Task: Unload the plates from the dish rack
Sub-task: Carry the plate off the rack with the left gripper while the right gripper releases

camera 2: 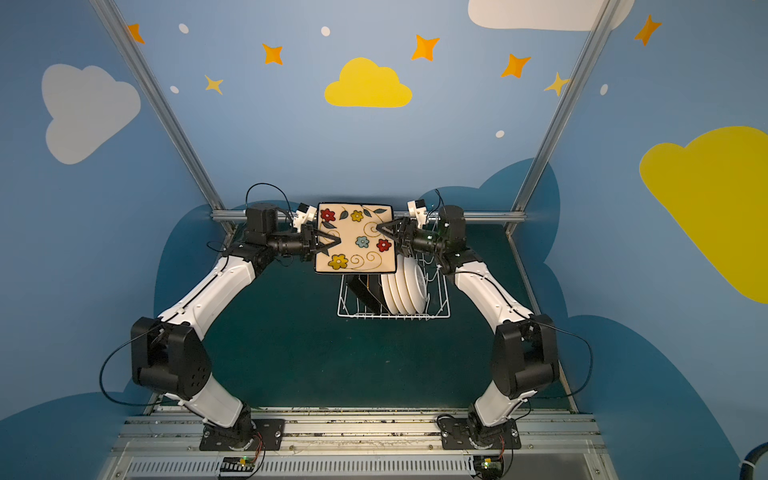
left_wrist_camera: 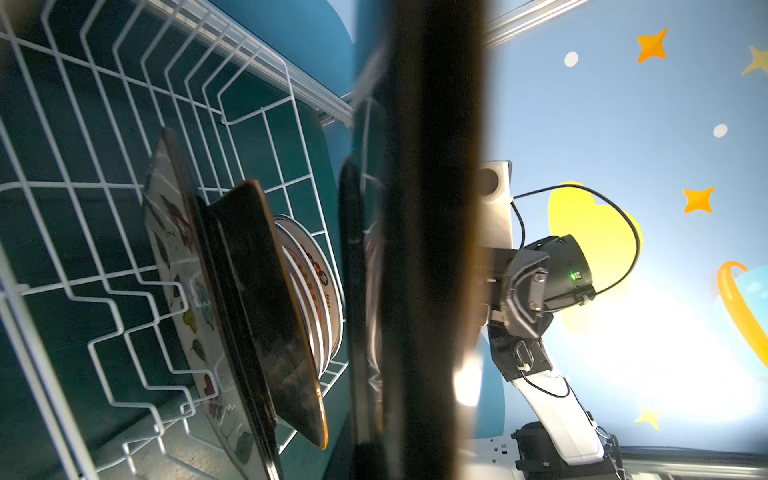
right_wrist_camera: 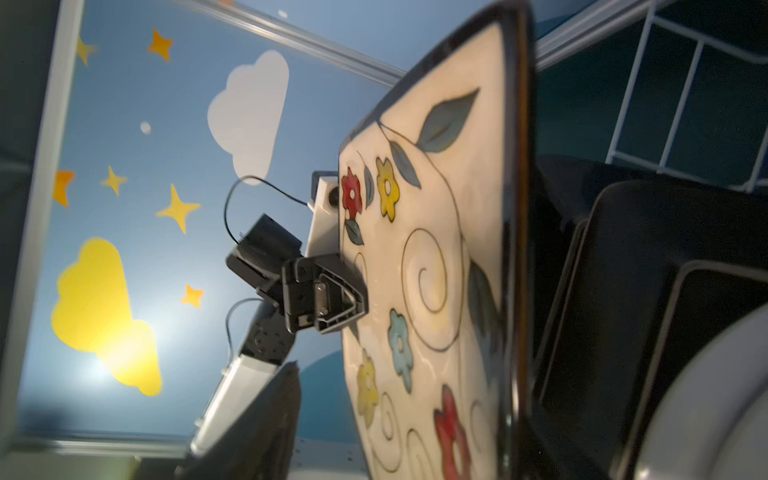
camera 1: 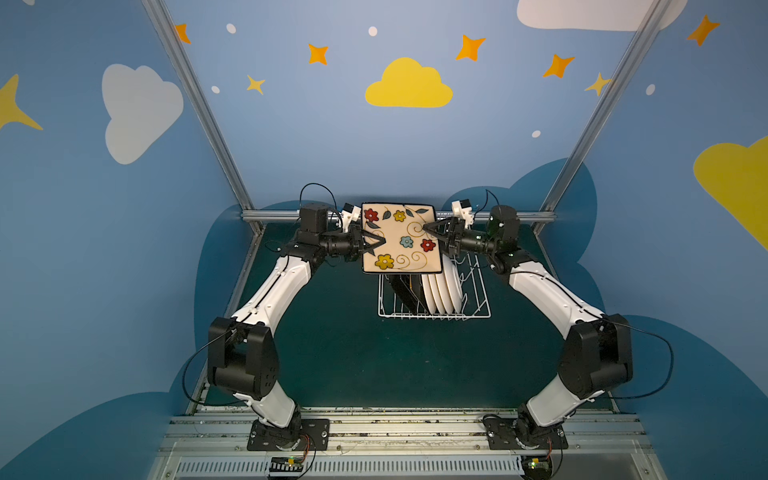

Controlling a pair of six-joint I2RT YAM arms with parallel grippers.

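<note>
One white wire dish rack point(camera 1: 478, 309) holds black-backed square plates point(camera 1: 405, 291) and round white plates point(camera 1: 442, 291) on edge. Above its far end — a glossy cream flowered plate point(camera 1: 401, 237), left gripper point(camera 1: 379, 244) clenched on its left edge, right gripper point(camera 1: 433, 235) spread loose astride the right.

The left gripper point(right_wrist_camera: 358, 300) clamps the flowered plate point(right_wrist_camera: 440, 232) (black-rimmed) beside dark plates point(right_wrist_camera: 665, 299).

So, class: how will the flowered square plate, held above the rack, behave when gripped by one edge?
Probably stiff: clamped at one edge by the left pincer, the plate shows no sag. Its glaze looks glossy, so it may slip. It looks ceramic, so likely brittle: a drop onto the rack could chip it.
</note>
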